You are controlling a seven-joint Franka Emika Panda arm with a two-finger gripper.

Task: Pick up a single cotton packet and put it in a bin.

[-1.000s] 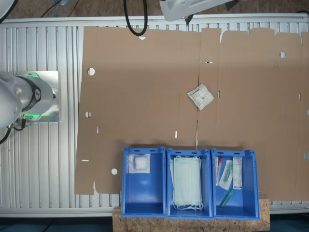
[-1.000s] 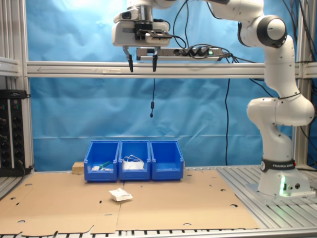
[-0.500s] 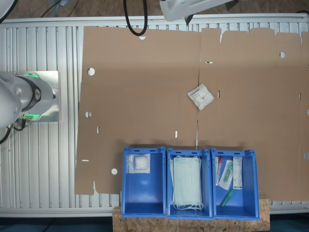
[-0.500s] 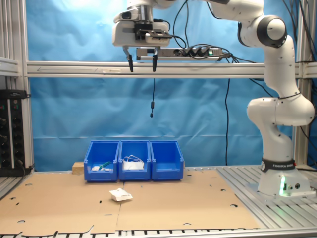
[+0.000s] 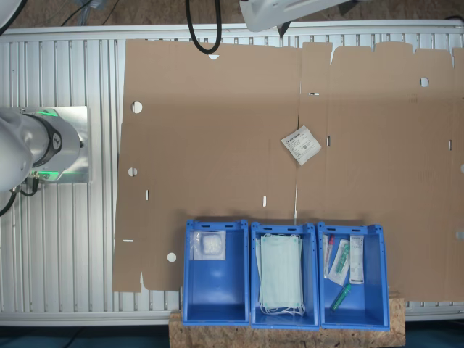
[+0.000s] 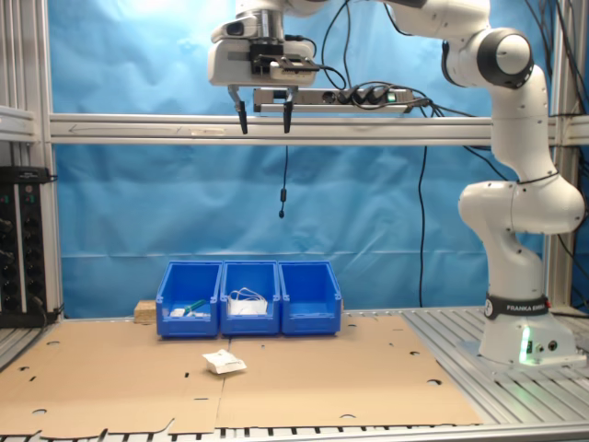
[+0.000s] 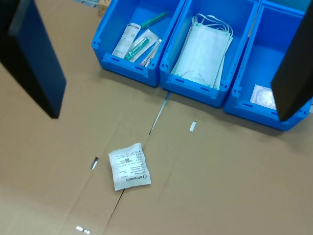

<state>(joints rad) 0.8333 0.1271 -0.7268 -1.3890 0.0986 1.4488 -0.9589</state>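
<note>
Tool high overhead, fingers apart and empty, cotton packet flat on cardboard far below

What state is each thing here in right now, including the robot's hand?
hand: open, empty, high above the cardboard
packet: lying flat on the cardboard, apart from the bins
bin: open-topped, one white packet inside
mask bin: holds a stack of pale green masks
syringe bin: holds syringes and sachets
cardboard: flat on the table
</note>
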